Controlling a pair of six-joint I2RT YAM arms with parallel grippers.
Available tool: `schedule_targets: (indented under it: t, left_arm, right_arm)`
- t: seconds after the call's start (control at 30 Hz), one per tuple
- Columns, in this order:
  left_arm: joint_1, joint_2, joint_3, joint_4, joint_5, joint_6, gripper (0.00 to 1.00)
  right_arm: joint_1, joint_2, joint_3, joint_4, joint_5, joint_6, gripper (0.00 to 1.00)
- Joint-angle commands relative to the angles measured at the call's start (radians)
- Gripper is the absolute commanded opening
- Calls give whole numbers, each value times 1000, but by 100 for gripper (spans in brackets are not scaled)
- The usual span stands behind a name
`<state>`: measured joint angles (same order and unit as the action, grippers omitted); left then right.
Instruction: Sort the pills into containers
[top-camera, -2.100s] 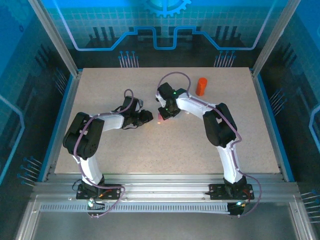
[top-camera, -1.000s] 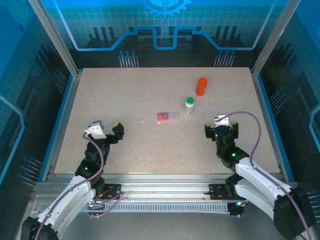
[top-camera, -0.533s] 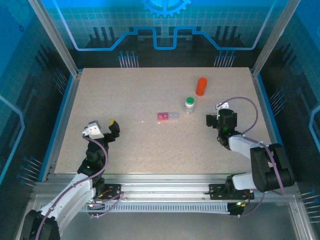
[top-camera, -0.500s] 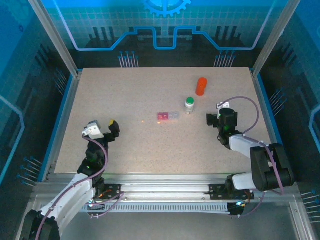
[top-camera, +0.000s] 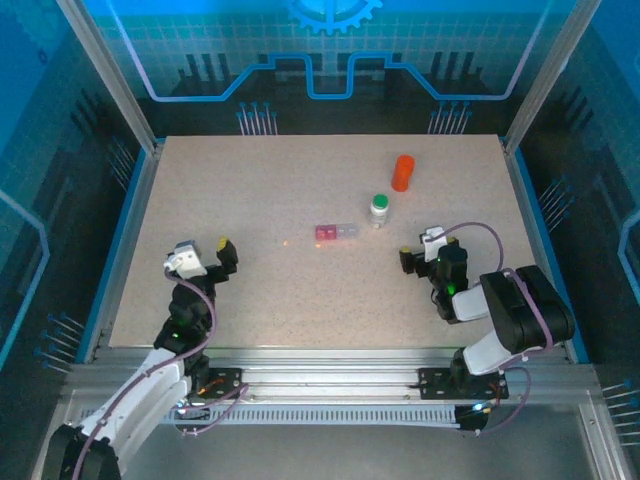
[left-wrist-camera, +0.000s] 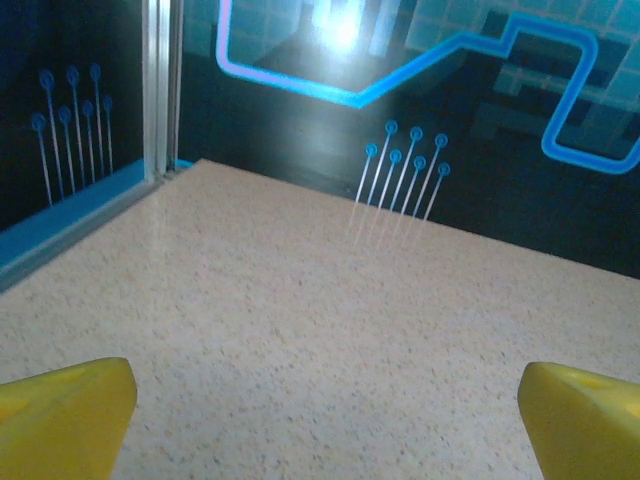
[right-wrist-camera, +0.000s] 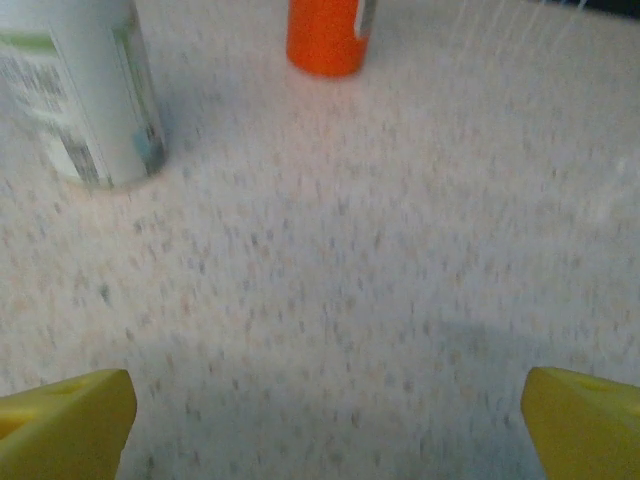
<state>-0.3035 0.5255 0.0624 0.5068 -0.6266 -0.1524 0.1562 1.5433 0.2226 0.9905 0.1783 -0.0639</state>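
Top external view had the pill box (top-camera: 336, 232) mid-table, just beside the green-capped bottle (top-camera: 379, 208). The left gripper (top-camera: 205, 252) and right gripper (top-camera: 418, 248) held their jaws wide apart, empty. Reaching in, the right gripper could topple that bottle onto the box.

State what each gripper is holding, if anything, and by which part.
Nothing is held: the left gripper and the right gripper both stand open and empty above the table.

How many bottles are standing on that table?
2. An orange bottle stands far back on the right. A white bottle with a green cap stands a little nearer, just right of the pill box.
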Motion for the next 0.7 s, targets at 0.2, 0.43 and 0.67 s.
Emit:
schedule_targets:
  t: [0.2, 0.43, 0.67]
  left_arm:
    - [112, 351, 5, 217, -25, 99, 99]
    - [120, 854, 137, 642, 169, 309, 99]
    - [225, 1036, 176, 699, 447, 209, 99]
  right_arm:
    - [-47, -5, 159, -71, 41, 54, 100]
    - [-46, -7, 159, -73, 42, 53, 100]
    - [-45, -7, 159, -74, 39, 52, 100]
